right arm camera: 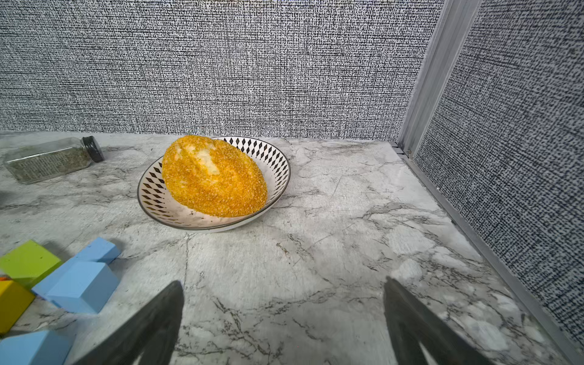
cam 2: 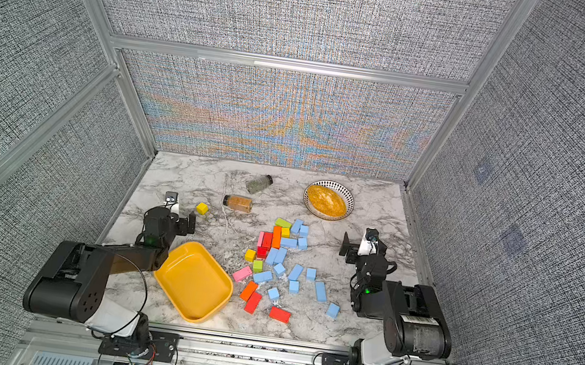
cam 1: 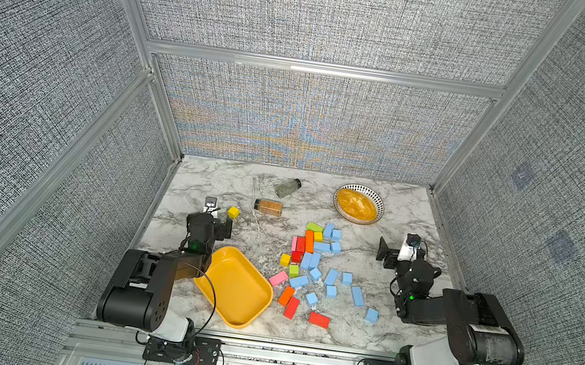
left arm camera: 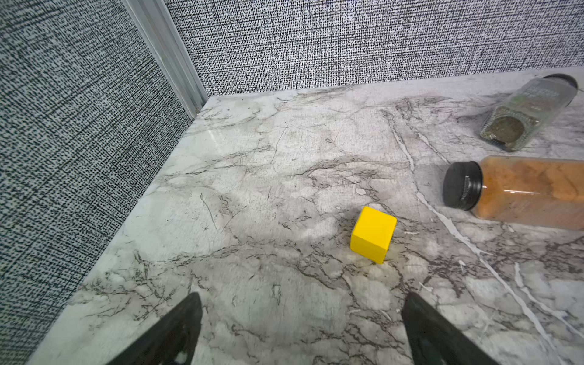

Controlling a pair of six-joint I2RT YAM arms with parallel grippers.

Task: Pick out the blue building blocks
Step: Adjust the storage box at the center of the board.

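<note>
The blue blocks [cam 1: 331, 276] are small, matte and pale sky-blue, some of them cubes and some longer bricks with crisp edges. They lie loose on the marble table [cam 1: 207, 180], from the middle toward the right arm's side, between the yellow tray [cam 1: 235, 287] and the right arm. Those farther back sit packed among the coloured blocks [cam 1: 309, 241] in red, orange, pink, yellow and green, and several of them touch. The nearer ones lie apart from one another, and one cube sits alone closest to the right arm.

The left gripper [left arm camera: 301, 298] hangs over bare marble with its jaws spread wide and nothing between them. A lone yellow cube [left arm camera: 373, 235] sits just ahead of it. The right gripper [right arm camera: 283, 282] is spread just as wide and grips nothing. In the right wrist view, a few blue blocks lie beside it, and beyond it a bowl [right arm camera: 278, 158] holds a bread roll [right arm camera: 215, 175]. Two spice jars [cam 1: 269, 207] lie on their sides toward the back.
</note>
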